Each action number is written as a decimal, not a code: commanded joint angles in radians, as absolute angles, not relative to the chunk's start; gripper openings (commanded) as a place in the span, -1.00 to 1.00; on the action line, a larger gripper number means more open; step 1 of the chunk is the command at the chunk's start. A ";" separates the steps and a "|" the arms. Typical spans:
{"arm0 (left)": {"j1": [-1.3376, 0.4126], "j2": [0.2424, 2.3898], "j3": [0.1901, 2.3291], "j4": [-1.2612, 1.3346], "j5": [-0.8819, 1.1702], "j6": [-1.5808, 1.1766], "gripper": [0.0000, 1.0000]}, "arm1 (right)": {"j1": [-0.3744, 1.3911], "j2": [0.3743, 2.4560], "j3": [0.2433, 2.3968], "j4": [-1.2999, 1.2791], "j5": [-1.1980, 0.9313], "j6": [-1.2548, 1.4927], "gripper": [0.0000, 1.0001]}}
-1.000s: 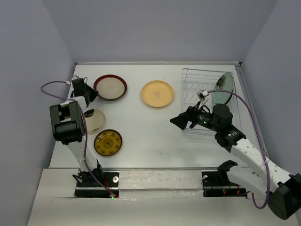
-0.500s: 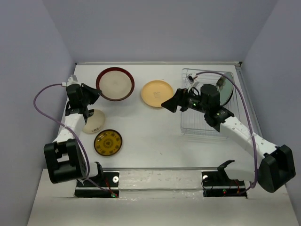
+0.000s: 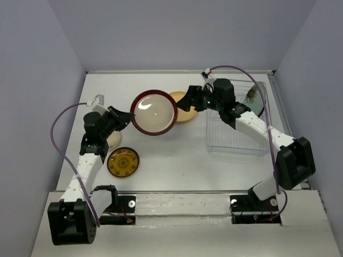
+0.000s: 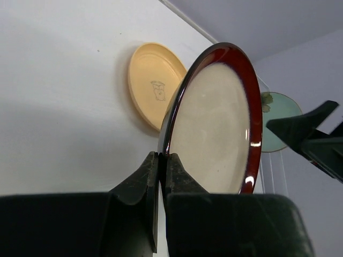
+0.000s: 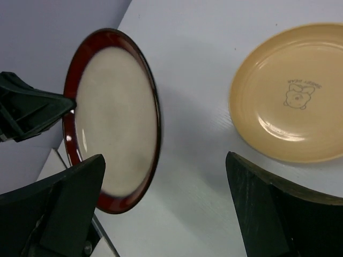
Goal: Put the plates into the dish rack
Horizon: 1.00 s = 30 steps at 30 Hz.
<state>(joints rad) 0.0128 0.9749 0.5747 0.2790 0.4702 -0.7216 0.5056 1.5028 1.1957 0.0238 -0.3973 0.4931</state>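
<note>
My left gripper (image 3: 127, 119) is shut on the rim of the beige plate with a dark red rim (image 3: 154, 112) and holds it lifted and tilted above the table; it also shows in the left wrist view (image 4: 214, 123) and the right wrist view (image 5: 110, 118). My right gripper (image 3: 188, 101) is open and empty, just right of that plate, above the peach-orange plate (image 3: 185, 110). The pale teal plate (image 3: 254, 99) stands in the white dish rack (image 3: 236, 140). The amber-yellow plate (image 3: 123, 162) lies at the near left. The black-and-cream plate (image 3: 113, 140) is mostly hidden by my left arm.
The white table top (image 3: 171, 155) is walled by pale purple panels at the back and both sides. The rack sits against the right wall. Purple cables loop above both arms.
My left gripper has lifted the red-rimmed plate off the back left of the table and carried it right toward the middle. My right gripper has swung left from the rack to beside it.
</note>
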 commanded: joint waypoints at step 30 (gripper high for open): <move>-0.058 0.698 0.499 0.310 0.732 -0.617 0.98 | 0.382 1.240 1.236 -0.163 -0.006 0.462 -0.86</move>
<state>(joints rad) -0.0341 0.7578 0.5140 0.4080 0.7223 -0.7383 0.4770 1.3766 1.0756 -0.0380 -0.4660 0.5926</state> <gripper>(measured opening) 0.990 0.263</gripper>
